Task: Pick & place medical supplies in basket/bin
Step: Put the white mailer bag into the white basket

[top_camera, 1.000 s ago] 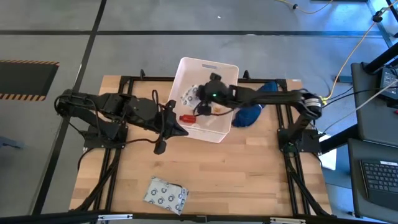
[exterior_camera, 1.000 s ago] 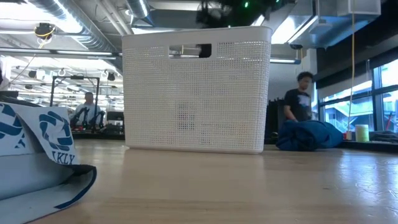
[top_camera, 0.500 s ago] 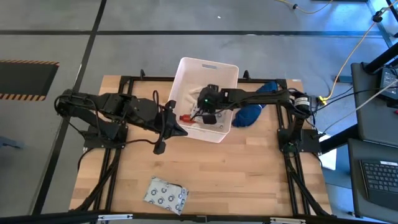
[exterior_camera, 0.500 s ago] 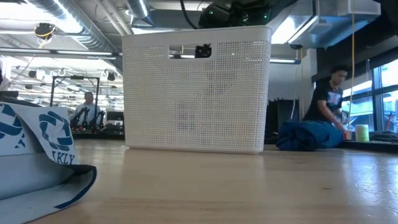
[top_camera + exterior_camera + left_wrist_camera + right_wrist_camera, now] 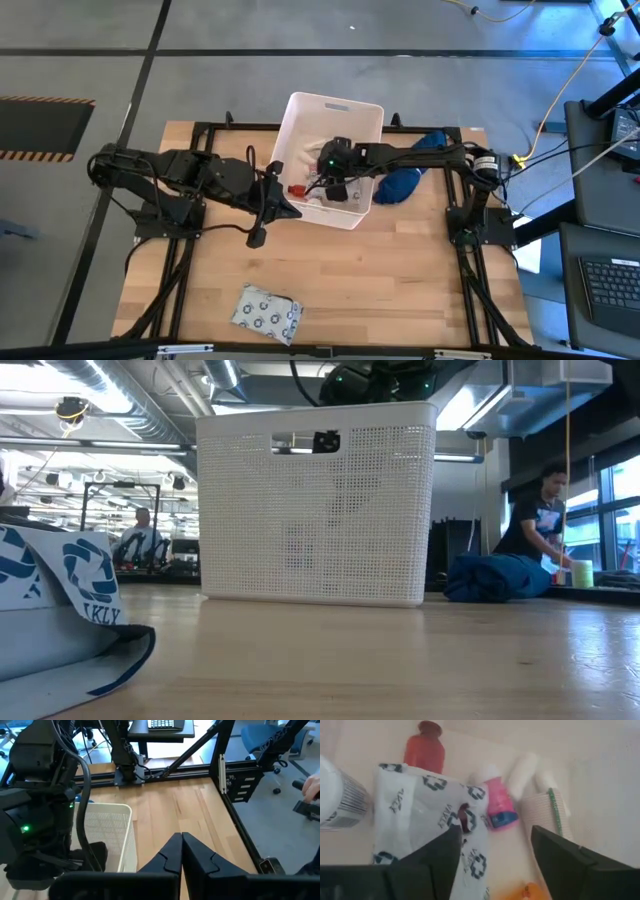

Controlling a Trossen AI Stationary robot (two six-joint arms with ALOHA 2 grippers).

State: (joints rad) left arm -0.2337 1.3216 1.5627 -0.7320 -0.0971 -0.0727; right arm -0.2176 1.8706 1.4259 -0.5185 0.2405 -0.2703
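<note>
Your right hand spread inside the tall white plastic tub, left hand pressed together beside it, dark blue cloth bundle flanking the tub, white dotted soft packet well apart on the wooden surface.

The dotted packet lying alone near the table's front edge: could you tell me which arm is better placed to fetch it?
Probably left: the left gripper is shut over open table, nearer the dotted packet; the right gripper is open inside the bin.

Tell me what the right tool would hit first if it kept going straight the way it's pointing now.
Probably the white dotted packet lying on the bin's floor: the right tool, fingers apart, points down into the bin with that packet directly ahead. Depth is hard to judge.
</note>
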